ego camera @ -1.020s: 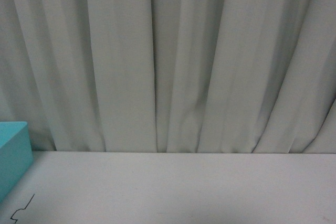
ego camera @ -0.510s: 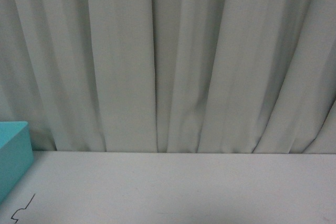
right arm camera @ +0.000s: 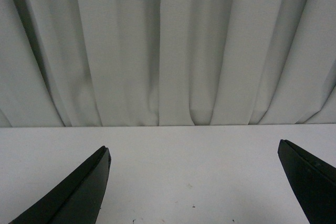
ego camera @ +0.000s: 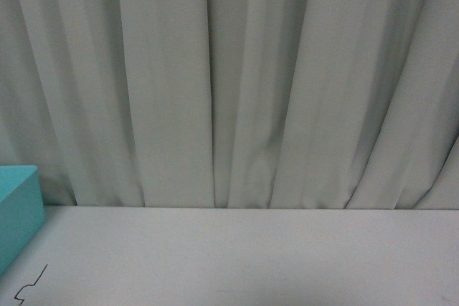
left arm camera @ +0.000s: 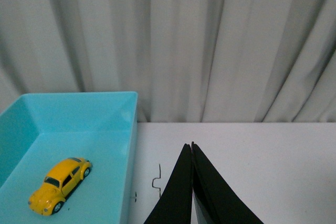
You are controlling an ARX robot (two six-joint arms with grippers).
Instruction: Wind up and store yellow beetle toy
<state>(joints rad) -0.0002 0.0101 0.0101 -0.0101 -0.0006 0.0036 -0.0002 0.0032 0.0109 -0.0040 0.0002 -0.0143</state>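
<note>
The yellow beetle toy (left arm camera: 60,184) lies on its wheels on the floor of a turquoise bin (left arm camera: 79,111), seen in the left wrist view. My left gripper (left arm camera: 191,145) is shut with nothing between its black fingers, and it hangs over the white table beside the bin, apart from the toy. In the right wrist view my right gripper (right arm camera: 194,148) is open wide over bare white table, holding nothing. The front view shows only a corner of the turquoise bin (ego camera: 18,209) at the far left; neither arm nor the toy appears there.
A pale grey-green curtain (ego camera: 229,84) hangs along the far edge of the white table (ego camera: 244,256). A thin black squiggle mark (ego camera: 30,284) is drawn on the tabletop next to the bin.
</note>
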